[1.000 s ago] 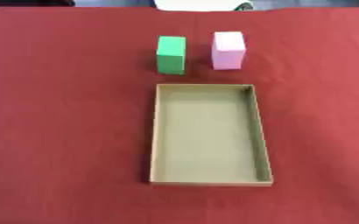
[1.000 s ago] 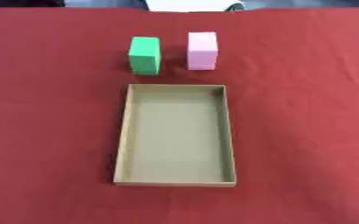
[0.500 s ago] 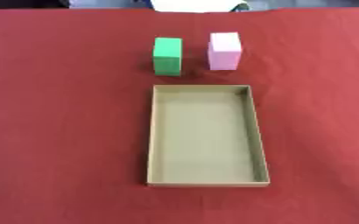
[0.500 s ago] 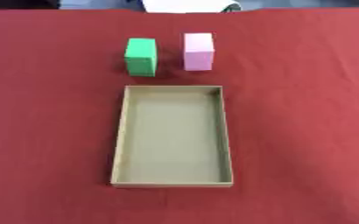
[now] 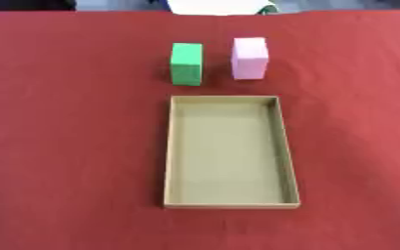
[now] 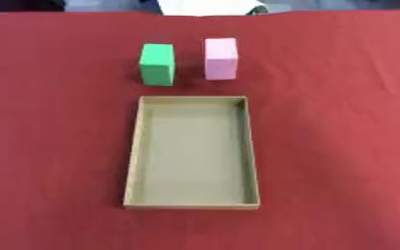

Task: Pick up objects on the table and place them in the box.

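Neither hand shows, so their fingers' state cannot be told, while the green rectangular block (image 5: 186, 63) and pink rectangular block (image 5: 250, 57) stand apart at twelve o'clock of the empty shallow cardboard box (image 5: 229, 205), its long axis running six-to-twelve.

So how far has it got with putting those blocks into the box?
Nothing looks done yet: the cardboard box holds nothing. Nothing is in hand either, since neither robot hand shows in either view. Both things are left: the green block and the pink block stand side by side, apart, on the red tablecloth just beyond the box's far end.
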You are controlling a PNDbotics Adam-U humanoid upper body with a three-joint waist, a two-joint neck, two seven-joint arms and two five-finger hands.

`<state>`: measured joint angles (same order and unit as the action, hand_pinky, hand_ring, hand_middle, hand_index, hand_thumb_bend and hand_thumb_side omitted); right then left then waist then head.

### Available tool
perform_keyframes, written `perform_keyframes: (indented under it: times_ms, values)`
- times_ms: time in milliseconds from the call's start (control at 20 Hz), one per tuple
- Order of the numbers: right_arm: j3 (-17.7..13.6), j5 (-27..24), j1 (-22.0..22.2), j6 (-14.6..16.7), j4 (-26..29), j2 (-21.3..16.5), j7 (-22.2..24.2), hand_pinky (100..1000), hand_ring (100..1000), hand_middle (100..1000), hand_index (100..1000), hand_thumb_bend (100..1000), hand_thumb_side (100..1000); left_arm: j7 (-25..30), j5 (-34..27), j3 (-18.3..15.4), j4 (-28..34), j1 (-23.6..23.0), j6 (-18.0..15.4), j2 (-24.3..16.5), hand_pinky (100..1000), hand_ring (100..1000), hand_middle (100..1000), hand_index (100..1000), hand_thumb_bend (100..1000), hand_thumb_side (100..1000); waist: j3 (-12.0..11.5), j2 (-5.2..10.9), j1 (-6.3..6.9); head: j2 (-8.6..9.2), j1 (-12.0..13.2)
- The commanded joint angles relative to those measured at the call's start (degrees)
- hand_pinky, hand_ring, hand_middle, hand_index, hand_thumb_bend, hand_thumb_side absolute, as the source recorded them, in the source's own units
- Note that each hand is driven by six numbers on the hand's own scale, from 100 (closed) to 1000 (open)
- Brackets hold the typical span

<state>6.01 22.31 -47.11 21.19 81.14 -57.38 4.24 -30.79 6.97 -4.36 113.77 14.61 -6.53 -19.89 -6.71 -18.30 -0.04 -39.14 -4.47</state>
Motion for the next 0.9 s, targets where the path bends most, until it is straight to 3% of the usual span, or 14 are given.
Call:
perform_keyframes:
  times_ms: [50, 450, 900]
  values:
    - [1.2, 4.2, -2.2, 2.4, -3.4, -2.2, 1.2, 818, 795, 734, 901, 100, 1000, 0.3, 0.0, 0.1, 0.8, 0.4, 0.0, -2.0, 729, 730, 630, 799, 246, 685, 0.0, 1.33, -0.06, 0.60, 0.0]
    - [5.8, 11.9, -6.3, 8.6, -12.3, -0.7, 3.7, 836, 843, 797, 935, 100, 1000, 0.7, -0.1, 0.4, 0.8, 0.5, 0.0, -2.3, 729, 731, 631, 799, 243, 685, 0.0, 1.44, -0.26, 0.52, 0.2]
    - [8.7, 14.3, -11.4, 12.5, -19.2, 2.9, 9.8, 849, 859, 819, 949, 181, 1000, 0.9, -0.2, 0.5, 0.8, 0.5, 0.1, -2.5, 729, 731, 632, 799, 241, 686, 0.1, 1.69, -0.37, 0.37, 0.3]
